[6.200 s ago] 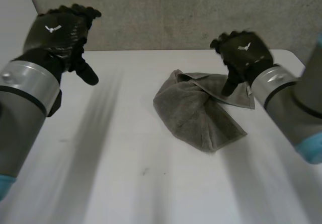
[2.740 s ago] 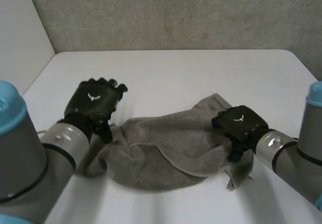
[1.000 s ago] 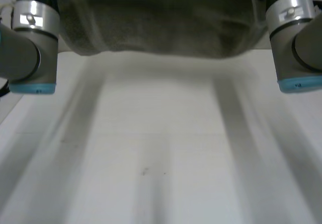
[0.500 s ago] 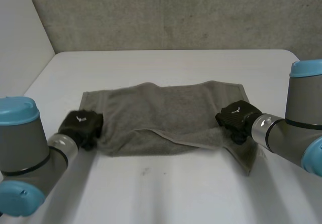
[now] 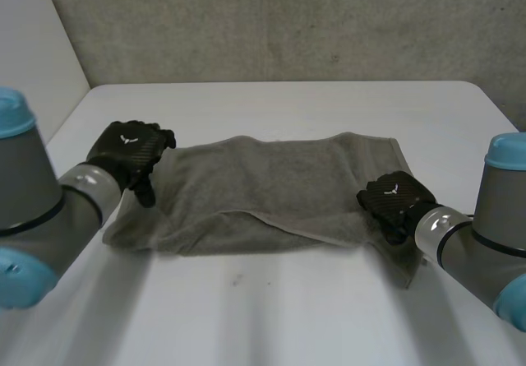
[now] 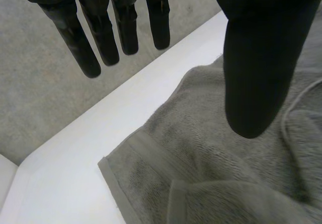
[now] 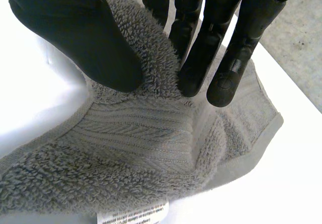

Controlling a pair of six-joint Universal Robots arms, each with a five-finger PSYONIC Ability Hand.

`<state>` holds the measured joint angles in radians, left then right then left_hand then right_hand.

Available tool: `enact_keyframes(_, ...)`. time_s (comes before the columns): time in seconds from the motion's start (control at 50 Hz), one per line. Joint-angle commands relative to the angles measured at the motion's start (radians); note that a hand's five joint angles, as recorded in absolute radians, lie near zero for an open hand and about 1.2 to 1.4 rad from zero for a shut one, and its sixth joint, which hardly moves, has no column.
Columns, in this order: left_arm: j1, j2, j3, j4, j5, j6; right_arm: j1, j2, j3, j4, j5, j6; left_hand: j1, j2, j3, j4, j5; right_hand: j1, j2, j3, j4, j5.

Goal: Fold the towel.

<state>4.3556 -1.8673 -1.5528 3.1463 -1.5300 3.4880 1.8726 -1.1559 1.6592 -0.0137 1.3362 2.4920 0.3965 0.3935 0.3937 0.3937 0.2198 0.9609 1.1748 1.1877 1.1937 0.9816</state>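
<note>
towel (image 5: 279,189) lies roughly spread on the table (image 5: 279,317), looks like the lay-flat step: right hand (image 5: 394,201) pinches its right edge with thumb and fingers, left hand (image 5: 127,154) hovers slack and empty over the left end, needs a corner grip next.

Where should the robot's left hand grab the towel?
Probably the hemmed corner of the towel, which lies flat beneath the open left hand. The hand could come down from above and pinch the free edge there. The right hand pinches the opposite end, so the two grips would match.
</note>
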Motion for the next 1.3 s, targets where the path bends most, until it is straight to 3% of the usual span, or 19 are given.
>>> enact_keyframes(0.02,0.016,-0.200,0.149,-0.086,0.001,0.005,-0.024,0.007,0.008,-0.006,-0.002,-0.002,0.239,0.242,0.242,0.242,0.241,0.435,0.221,0.209,0.203,0.240)
enact_keyframes(0.24,0.027,-0.279,0.165,-0.120,-0.016,0.071,-0.044,0.016,0.007,-0.009,-0.003,-0.007,0.319,0.322,0.322,0.322,0.321,0.435,0.221,0.209,0.203,0.240)
enact_keyframes(0.92,0.041,-0.242,0.071,-0.176,-0.022,0.123,-0.043,0.033,0.007,-0.023,-0.002,-0.013,0.334,0.337,0.337,0.337,0.336,0.435,0.221,0.209,0.203,0.240)
enact_keyframes(0.96,0.041,-0.216,0.056,-0.183,-0.045,0.126,-0.043,0.033,0.007,-0.023,-0.002,-0.013,0.567,0.570,0.570,0.570,0.569,0.435,0.221,0.209,0.203,0.240)
enact_keyframes(0.98,0.041,-0.216,0.056,-0.183,-0.045,0.126,-0.043,0.033,0.007,-0.023,-0.002,-0.013,0.569,0.572,0.571,0.571,0.571,0.435,0.221,0.209,0.203,0.240)
enact_keyframes(1.02,0.041,-0.182,0.037,-0.180,-0.070,0.126,-0.043,0.031,0.004,-0.023,0.000,-0.013,0.940,0.942,0.942,0.942,0.942,0.435,0.221,0.209,0.203,0.240)
enact_keyframes(1.3,0.028,-0.024,-0.015,-0.170,-0.082,0.128,-0.044,-0.048,-0.015,-0.002,0.012,0.005,1.000,1.003,1.003,1.003,1.002,0.435,0.221,0.209,0.203,0.240)
